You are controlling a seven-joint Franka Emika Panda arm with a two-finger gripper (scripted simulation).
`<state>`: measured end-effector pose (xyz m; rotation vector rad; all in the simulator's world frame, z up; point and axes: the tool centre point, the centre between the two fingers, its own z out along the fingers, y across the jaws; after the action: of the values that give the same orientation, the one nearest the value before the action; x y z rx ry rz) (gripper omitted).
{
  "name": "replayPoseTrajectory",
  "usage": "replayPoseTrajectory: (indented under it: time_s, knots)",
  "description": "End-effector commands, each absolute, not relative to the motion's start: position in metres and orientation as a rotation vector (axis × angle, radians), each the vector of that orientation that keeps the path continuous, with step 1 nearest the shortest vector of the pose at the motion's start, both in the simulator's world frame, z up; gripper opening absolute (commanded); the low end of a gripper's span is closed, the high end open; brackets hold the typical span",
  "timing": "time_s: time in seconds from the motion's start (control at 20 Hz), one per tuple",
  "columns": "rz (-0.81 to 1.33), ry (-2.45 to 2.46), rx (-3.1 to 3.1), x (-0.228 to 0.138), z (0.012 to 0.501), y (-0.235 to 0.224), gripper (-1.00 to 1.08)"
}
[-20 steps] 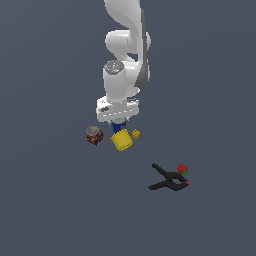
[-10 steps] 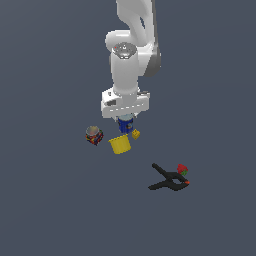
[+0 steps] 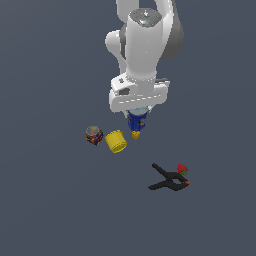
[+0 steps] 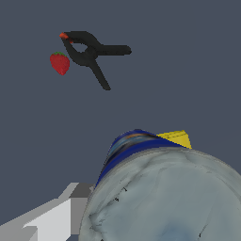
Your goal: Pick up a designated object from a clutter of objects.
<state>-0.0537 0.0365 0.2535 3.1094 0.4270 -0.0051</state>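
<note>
The white arm (image 3: pixel 145 45) comes down from the top centre of the exterior view, and its gripper (image 3: pixel 136 121) is clenched on the blue can (image 3: pixel 136 120), which hangs just under the white hand block, a little above the middle of the frame. Only the can's lower part shows there, dark blue with small yellow marks. Just under the can, at its lower end, sits a tiny yellow block (image 3: pixel 135 134); whether the two touch is not clear.

Left of and slightly below the can lies the yellow cup (image 3: pixel 116 141), tipped on its side with one end facing down and slightly right. Just beside it, further to the exterior view's left, stands the multicoloured can (image 3: pixel 93 135) with a grey top, red and blue on its sides. The two are near each other, but contact cannot be made out.

In the lower right of the frame, well apart from the rest, lies the black clamp (image 3: pixel 169 180) flat on the dark floor (image 3: pixel 50 200), with the small red strawberry (image 3: pixel 182 169) at its upper right end.

In the wrist view the can's grey top (image 4: pixel 164 197) fills the lower right, with its blue side and a yellow corner of the block (image 4: pixel 176 138) beyond it. The clamp (image 4: pixel 89 52) and strawberry (image 4: pixel 60 63) sit in the upper left, close together.
</note>
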Motion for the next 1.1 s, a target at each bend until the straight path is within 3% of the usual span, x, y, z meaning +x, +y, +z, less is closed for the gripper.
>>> replayPoseTrajectory:
  time_s: [0.0, 1.05]
  knots:
    - [-0.001, 0.427, 3.110, -0.041, 0.275, 0.048, -1.00]
    - [0.000, 0.427, 3.112, 0.036, 0.394, 0.116, -1.00]
